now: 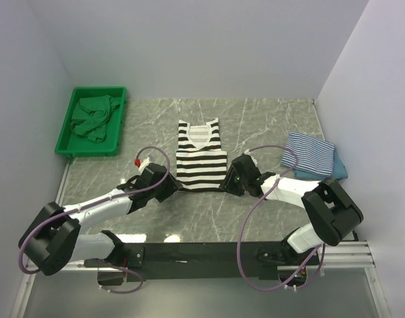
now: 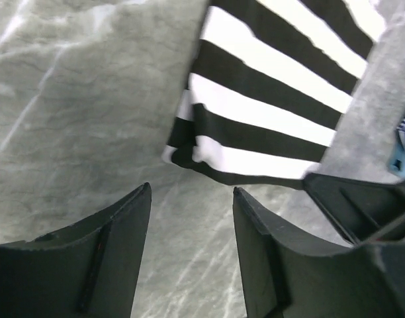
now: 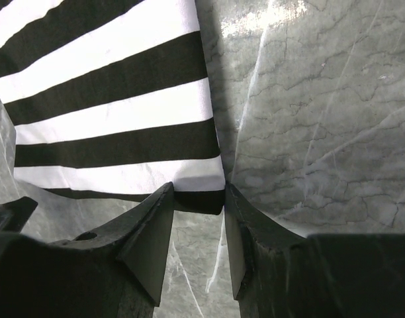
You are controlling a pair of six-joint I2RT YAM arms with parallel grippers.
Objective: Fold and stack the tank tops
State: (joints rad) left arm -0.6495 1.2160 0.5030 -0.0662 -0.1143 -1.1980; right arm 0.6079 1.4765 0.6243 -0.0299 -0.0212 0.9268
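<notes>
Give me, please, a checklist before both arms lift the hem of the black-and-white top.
1. Black-and-white top lies flat, neck away from the arms: ok.
2. Left pincer open: ok.
3. Hem corner between the left pincer's fingers: not ok, it lies just ahead of them.
4. Right pincer open, other hem corner at its fingertips: ok.
5. Thin-striped top folded, resting on the teal top: ok.
6. Right corner deep enough for a firm grip: cannot tell.

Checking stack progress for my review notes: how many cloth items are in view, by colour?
Black-and-white striped tank top: 1
Blue-and-white striped tank top: 1
Teal tank top: 1
Green cloth, crumpled in the tray: 1 heap
Total: 4
</notes>
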